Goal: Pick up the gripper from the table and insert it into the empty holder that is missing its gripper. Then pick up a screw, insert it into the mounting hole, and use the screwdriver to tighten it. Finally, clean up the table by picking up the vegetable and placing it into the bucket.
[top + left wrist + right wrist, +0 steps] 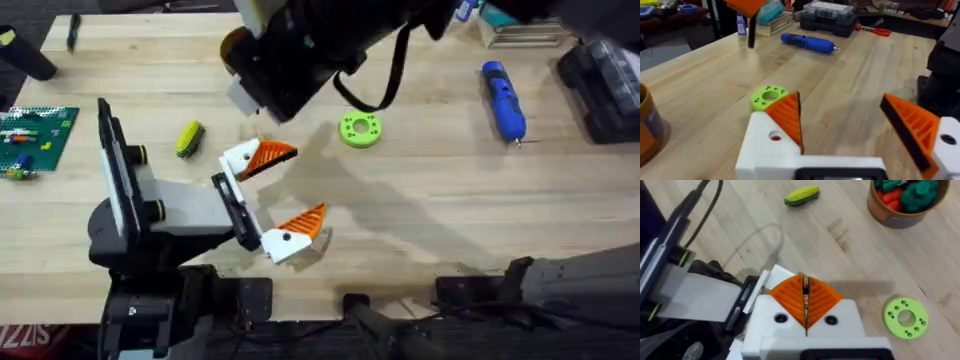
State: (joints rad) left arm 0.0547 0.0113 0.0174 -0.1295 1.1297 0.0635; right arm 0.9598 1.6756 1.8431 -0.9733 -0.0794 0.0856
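Note:
My left gripper lies open low over the table. Each of its white holders carries an orange ribbed gripper tip, and one has a dark hole. My right arm reaches across above it. The right gripper is shut, pads almost together, just over the left jaw. A dark screw is held between its fingertips. The blue screwdriver lies far right. The yellow-green vegetable lies left of the jaw. The orange bucket stands behind it, under the right arm.
A flat green ring lies just beyond the left fingertips. A green brick plate sits at the left edge. A black case and red-handled pliers sit at the far right.

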